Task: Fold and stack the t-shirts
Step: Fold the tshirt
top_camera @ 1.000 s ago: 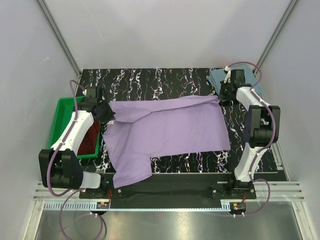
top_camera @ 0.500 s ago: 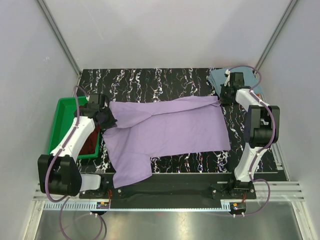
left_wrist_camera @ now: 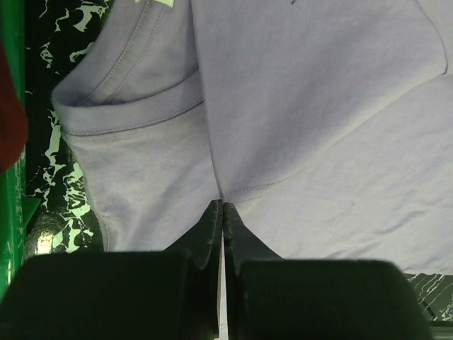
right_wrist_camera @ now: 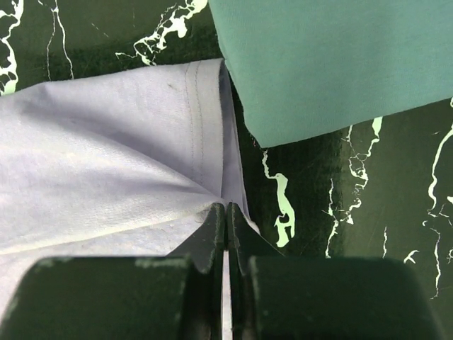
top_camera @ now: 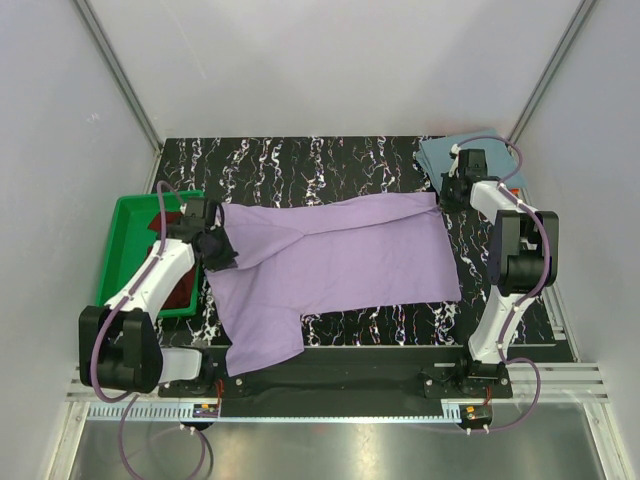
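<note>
The lavender t-shirt (top_camera: pixel 340 260) lies in the middle of the counter (top_camera: pixel 320 165), its far side folded over toward the near side and its long axis running left to right. The neck end is at the left and the straight hem at the right, and one sleeve trails off toward the near left corner.

Both grips sit on the edge of the folded-over layer. The left pincer (top_camera: pixel 213 243) is over the left part of the shirt, and from its wrist camera the left pincer's fingers (left_wrist_camera: pixel 212 225) look pressed together with lavender cloth creasing into the tips, so I take it to be pinching the stitched end of the folded-over sleeve. The right pincer (top_camera: pixel 447 193) is close to the far right corner, pressed together the same way on the hem corner (right_wrist_camera: pixel 205 92), where the fabric gathers into its tips.

From either pincer, then, the folded-over layer lies toward the far side, stretched between the two along that edge. I'd guess the coming move is a release, both grips opening to let the folded-over edge go.

Just beyond the right grip, the folded teal t-shirt (right_wrist_camera: pixel 340 64) sits in the far right corner, its corner just beside the lavender hem. Off to the left, the maroon t-shirt (top_camera: pixel 181 283) lies in the green tray (top_camera: pixel 125 235), close by the left arm.
</note>
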Action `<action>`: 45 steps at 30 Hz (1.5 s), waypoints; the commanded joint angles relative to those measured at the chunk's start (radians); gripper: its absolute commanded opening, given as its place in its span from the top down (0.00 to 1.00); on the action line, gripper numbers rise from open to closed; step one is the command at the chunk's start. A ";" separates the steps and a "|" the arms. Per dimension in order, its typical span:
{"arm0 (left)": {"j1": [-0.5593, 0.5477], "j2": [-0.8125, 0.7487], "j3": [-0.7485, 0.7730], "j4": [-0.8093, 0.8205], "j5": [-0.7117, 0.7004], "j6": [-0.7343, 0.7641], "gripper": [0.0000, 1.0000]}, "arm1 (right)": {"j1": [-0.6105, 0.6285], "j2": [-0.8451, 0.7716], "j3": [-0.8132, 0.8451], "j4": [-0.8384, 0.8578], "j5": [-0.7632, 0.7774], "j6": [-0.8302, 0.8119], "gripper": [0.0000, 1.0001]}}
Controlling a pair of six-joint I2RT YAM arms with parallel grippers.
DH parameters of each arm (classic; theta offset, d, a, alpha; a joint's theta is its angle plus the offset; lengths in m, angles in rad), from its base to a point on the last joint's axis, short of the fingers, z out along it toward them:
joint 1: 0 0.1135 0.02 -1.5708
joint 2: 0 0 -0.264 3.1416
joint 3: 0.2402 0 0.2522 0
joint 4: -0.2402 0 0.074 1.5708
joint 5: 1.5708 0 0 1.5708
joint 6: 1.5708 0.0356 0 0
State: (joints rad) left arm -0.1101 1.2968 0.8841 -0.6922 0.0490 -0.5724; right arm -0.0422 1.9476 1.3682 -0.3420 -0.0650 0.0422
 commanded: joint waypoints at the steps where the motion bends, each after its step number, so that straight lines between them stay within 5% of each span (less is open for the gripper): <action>1: -0.005 -0.025 -0.010 0.022 0.002 0.022 1.00 | -0.001 -0.027 0.012 0.034 0.048 0.004 0.94; 6: -0.016 -0.025 -0.020 0.016 0.017 0.017 1.00 | -0.001 -0.042 0.060 -0.026 0.059 0.030 0.77; 8: -0.020 -0.028 -0.022 0.003 0.014 0.014 0.90 | -0.001 -0.058 0.075 -0.074 0.097 0.056 0.71; 9: -0.025 -0.030 -0.023 -0.001 0.009 0.011 0.80 | -0.001 -0.065 0.098 -0.093 0.100 0.064 0.70; 12: -0.028 -0.044 -0.005 -0.016 -0.004 0.008 0.69 | -0.001 -0.073 0.124 -0.175 0.093 0.123 0.69; 25: -0.028 0.125 0.174 0.008 -0.021 0.051 0.62 | -0.002 -0.107 0.012 -0.204 0.091 0.209 0.60; 45: -0.020 0.127 0.072 0.080 -0.072 -0.046 0.58 | -0.091 -0.093 -0.210 -0.210 0.141 0.545 0.81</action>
State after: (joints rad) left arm -0.1326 1.4906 0.9527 -0.6296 0.0364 -0.6048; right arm -0.1242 1.8748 1.2015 -0.5407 0.0166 0.5022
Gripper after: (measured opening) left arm 0.415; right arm 0.202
